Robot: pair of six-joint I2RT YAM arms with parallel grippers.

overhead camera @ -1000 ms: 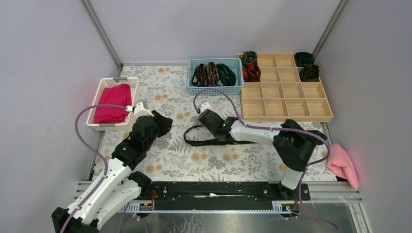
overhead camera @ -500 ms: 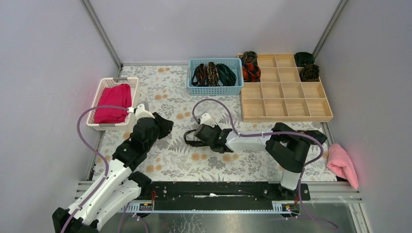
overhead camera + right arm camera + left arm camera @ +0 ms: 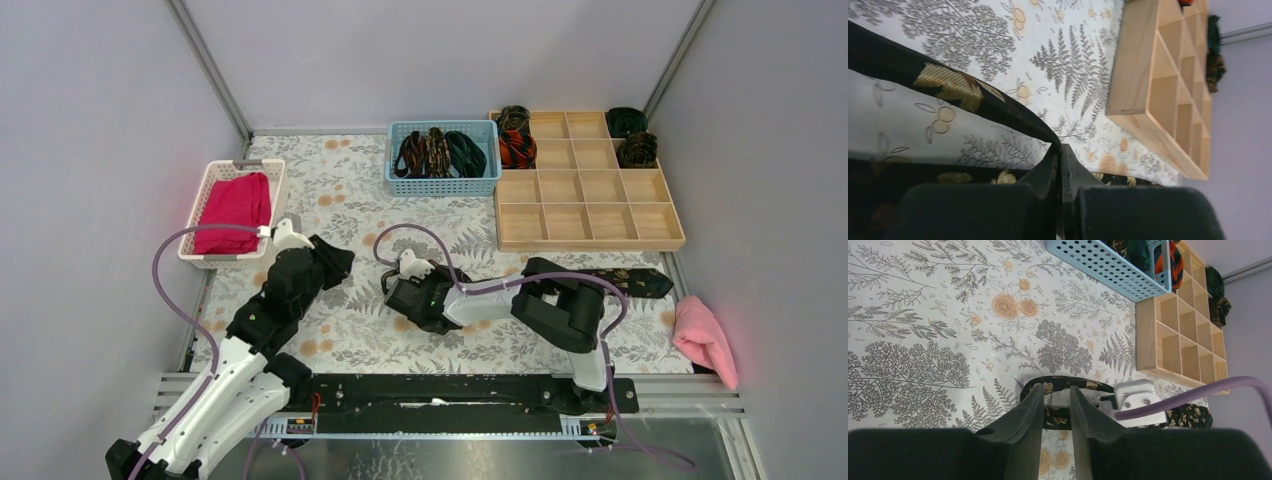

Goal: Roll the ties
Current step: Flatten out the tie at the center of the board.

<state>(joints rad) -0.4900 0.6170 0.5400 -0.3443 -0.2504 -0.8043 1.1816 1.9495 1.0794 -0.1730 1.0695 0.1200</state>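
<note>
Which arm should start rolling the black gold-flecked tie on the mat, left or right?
Right, probably. The right gripper is shut on the tie, so it could start winding at once. The left gripper is open, holds nothing and sits well above the fabric.

You see the bench (image 3: 350,190) under bright, even light from above, with only soft shadows below the arms (image 3: 285,285). In both wrist views the near fingers (image 3: 1023,415) look dark and slightly blurred.
</note>
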